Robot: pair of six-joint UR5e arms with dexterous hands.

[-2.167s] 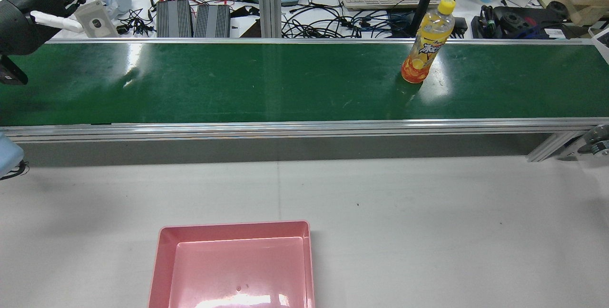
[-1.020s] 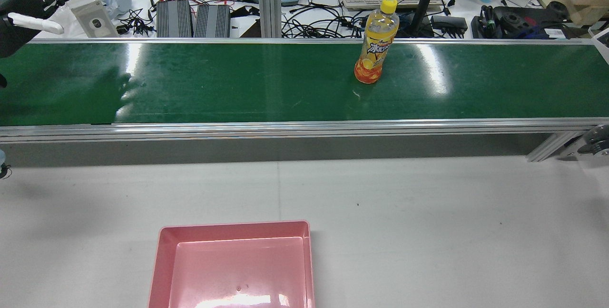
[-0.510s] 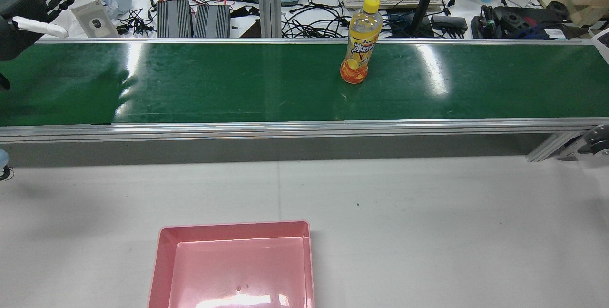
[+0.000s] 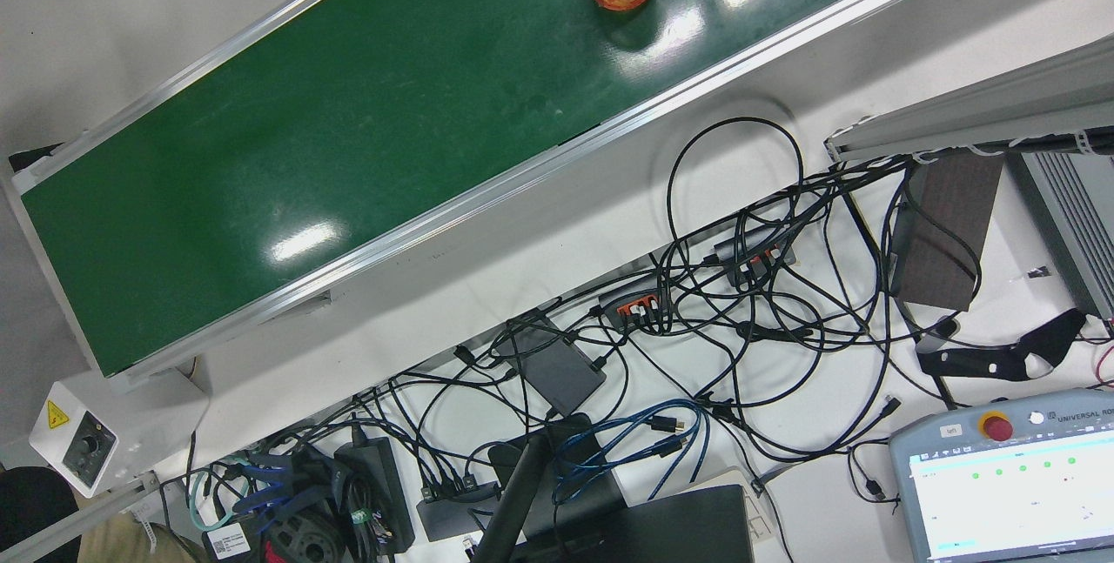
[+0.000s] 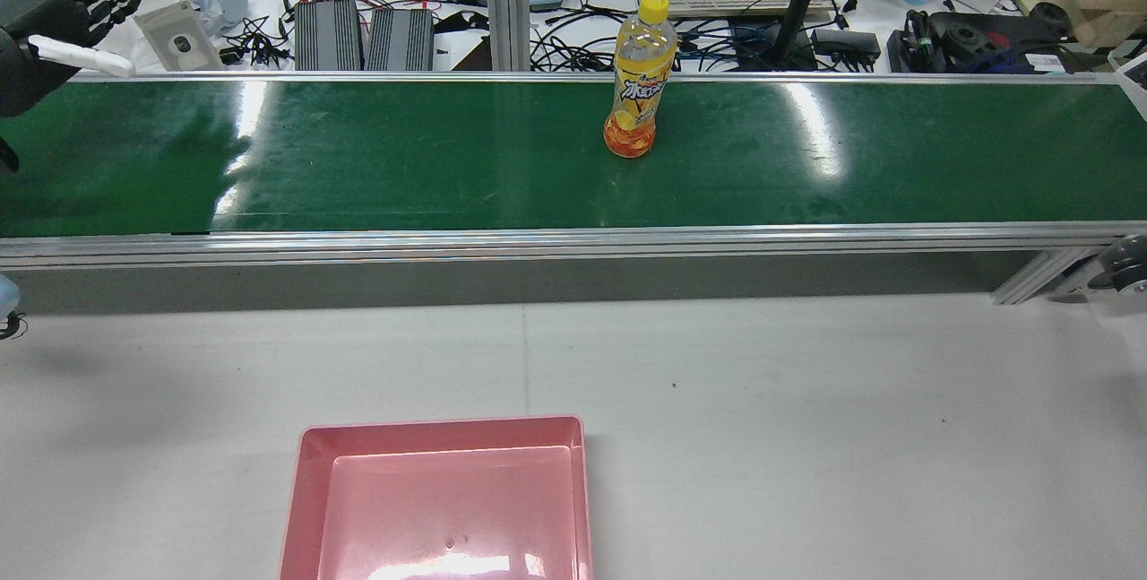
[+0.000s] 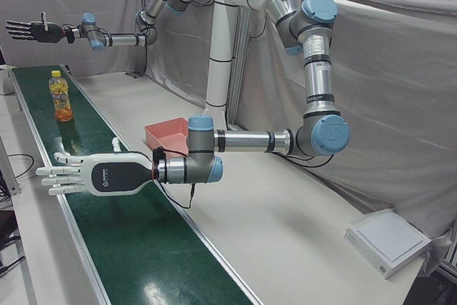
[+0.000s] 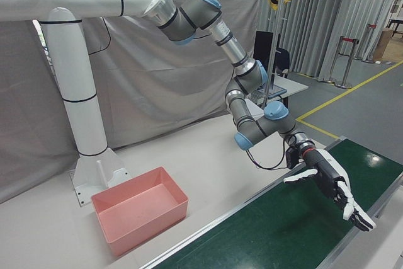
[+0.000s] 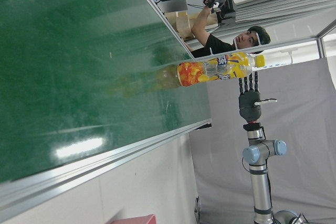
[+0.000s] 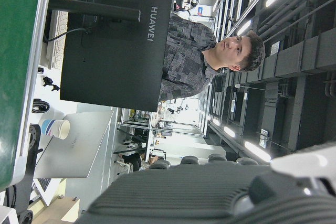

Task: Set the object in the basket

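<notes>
One bottle [image 5: 638, 78], yellow cap, orange drink, stands upright on the single green conveyor belt [image 5: 403, 159], about mid-length and towards its far edge in the rear view. One pink basket [image 5: 439, 499], nothing in it, sits on the white tabletop [image 5: 806, 428], well apart from the bottle; its near edge is cut off by the frame. Two hands, neither touching anything. The left hand [image 6: 100, 175] hovers over the belt's end with its fingers spread flat; in the rear view it is clipped by the left edge. The right hand [image 6: 32, 30] is up in the air beyond the bottle, fingers splayed; it is out of the rear view. The front view shows only the bottle's lower part. The right hand view shows a monitor [image 9: 115, 40] half hiding a person [image 9: 210, 56].
</notes>
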